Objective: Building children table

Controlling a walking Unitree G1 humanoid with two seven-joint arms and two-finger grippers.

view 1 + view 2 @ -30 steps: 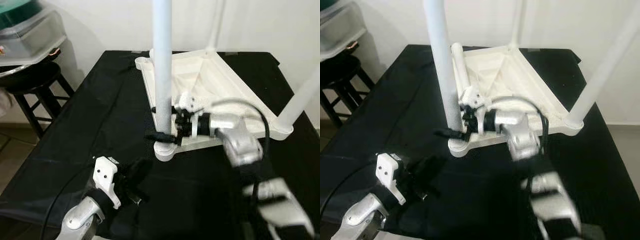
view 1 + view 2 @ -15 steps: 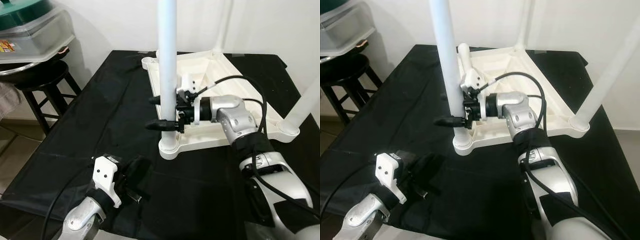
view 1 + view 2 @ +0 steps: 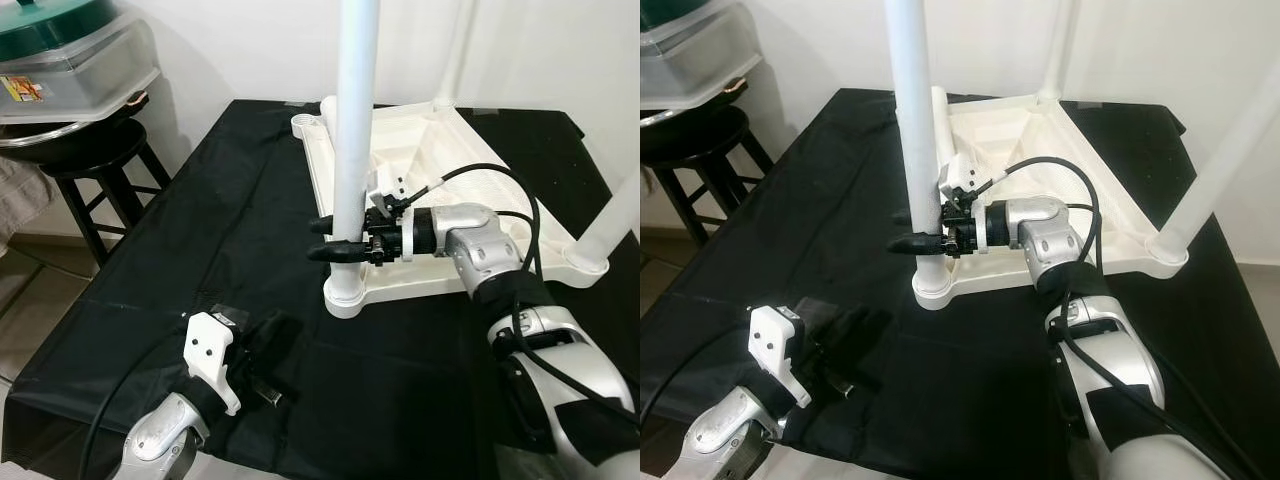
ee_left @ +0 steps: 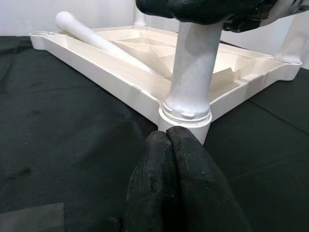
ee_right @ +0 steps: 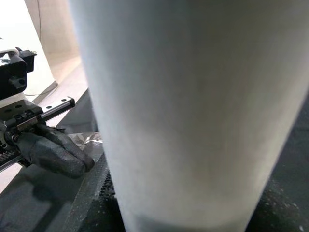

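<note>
1. The white plastic tabletop lies upside down on the black-covered table, mid to far right. It looks light, stiff and a bit slick.
2. The near-left leg stands in its corner socket; low on the shaft seems the best place to grip.
3. The right gripper reaches in from the right, fingers clamped around that leg.
4. The left gripper rests near-left on the cloth, fingers pressed together, empty.
5. A spare leg lies in the tabletop.

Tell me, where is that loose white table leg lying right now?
The loose leg lies inside the upturned white tabletop, along its left rim, just behind the upright leg the right gripper holds.
</note>
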